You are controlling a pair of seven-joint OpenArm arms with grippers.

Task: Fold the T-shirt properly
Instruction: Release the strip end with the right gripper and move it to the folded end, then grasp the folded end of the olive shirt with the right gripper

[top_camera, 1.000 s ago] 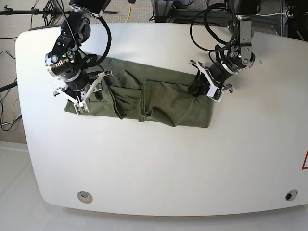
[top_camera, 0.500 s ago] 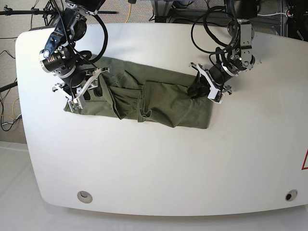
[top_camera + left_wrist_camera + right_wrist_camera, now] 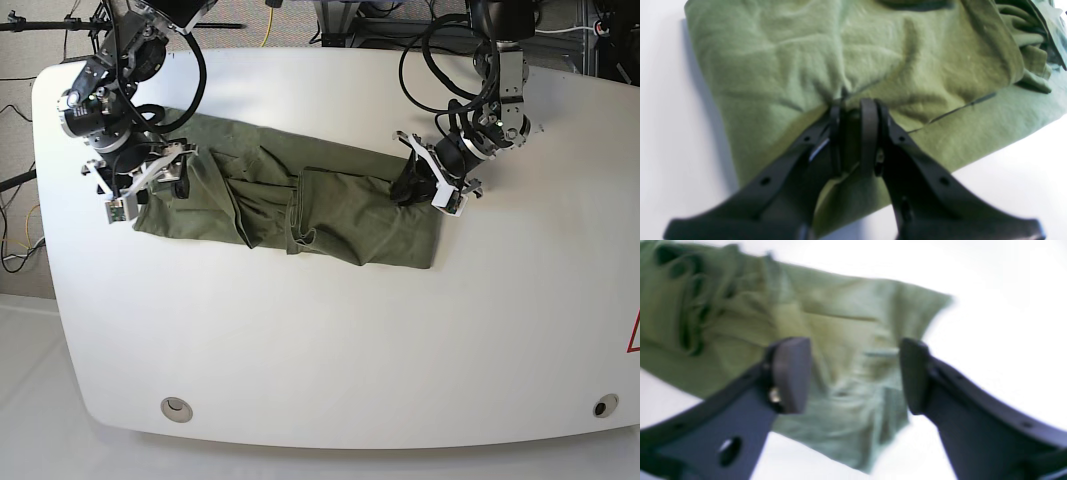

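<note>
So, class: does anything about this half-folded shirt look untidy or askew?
Yes. The T-shirt lies as a long band on the table, but its middle is bunched into ridges and loose folds, not flat. The left gripper pinches one end, puckering the cloth there.

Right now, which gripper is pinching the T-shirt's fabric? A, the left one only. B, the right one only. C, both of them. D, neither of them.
A. In the left wrist view the left gripper has its jaws nearly together on a pinch of the T-shirt, while in the right wrist view the right gripper has its jaws wide apart above the cloth, gripping nothing.
</note>
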